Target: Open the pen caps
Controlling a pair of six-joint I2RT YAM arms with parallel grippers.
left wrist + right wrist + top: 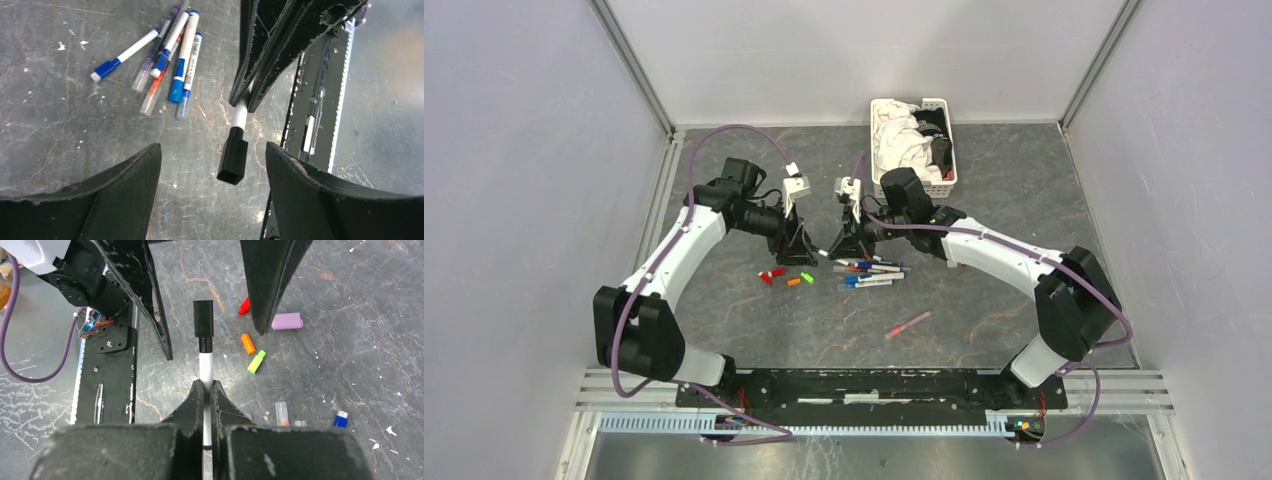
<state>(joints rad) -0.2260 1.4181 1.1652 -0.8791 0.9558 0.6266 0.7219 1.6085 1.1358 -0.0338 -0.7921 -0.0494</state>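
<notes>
Right gripper point(205, 390) clamps a white pen point(205, 367); pen runs 6-to-12 o'clock in its wrist view, black cap point(203, 318) at 12; cap sits inside the left gripper point(211, 155), jaws wide, touching neither; left arm nearest.

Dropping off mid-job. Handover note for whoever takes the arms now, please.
Right gripper: jaws shut on a white pen barrel, its black plastic cap sticking out.
Left gripper: jaws open either side of that cap, not gripping.
Done: red cap, lilac cap, orange cap, green cap lie loose.
To do: pull this cap; then check the pen pile and lone pink pen.
</notes>
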